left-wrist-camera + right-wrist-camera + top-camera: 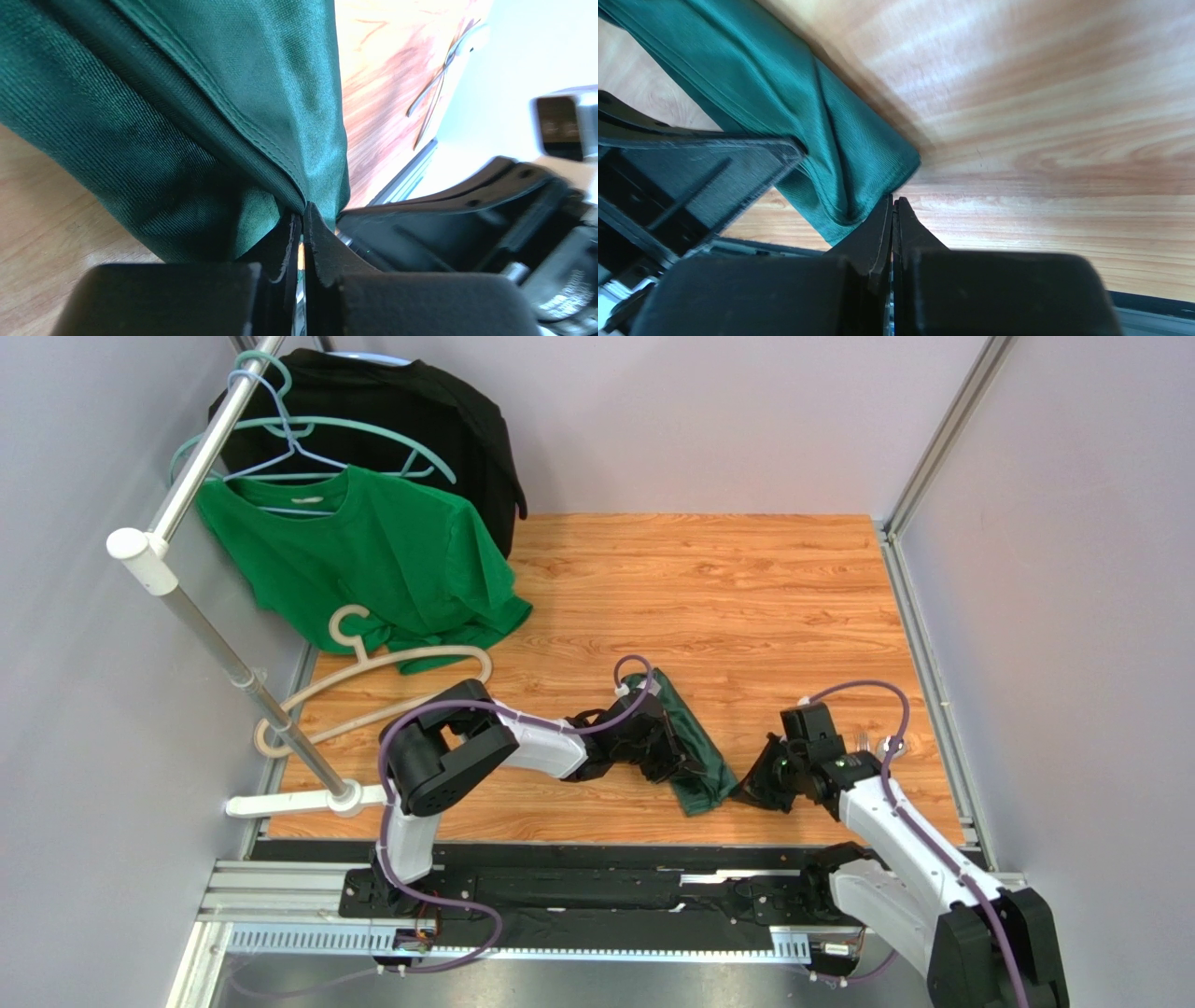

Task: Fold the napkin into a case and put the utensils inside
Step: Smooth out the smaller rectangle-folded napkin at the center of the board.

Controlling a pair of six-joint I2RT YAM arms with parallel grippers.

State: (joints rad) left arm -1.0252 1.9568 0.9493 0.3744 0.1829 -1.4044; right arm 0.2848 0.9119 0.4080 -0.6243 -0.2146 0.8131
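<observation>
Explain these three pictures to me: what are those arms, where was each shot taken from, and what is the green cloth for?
They are robot arms, a left arm and a right arm, bolted to a table, each ending in a two-finger gripper. The wide picture comes from a fixed camera above and behind them; the close-ups come from cameras on the wrists, so each shows its own fingers. On the table lies a dark green napkin, folded into a narrow strip. The left gripper is shut and seems to pinch a fold of it. The right gripper is shut too, its tips beside the napkin's corner; whether it grips cloth I cannot tell. At the back left, a brighter green T-shirt and a black garment hang from a rack.
</observation>
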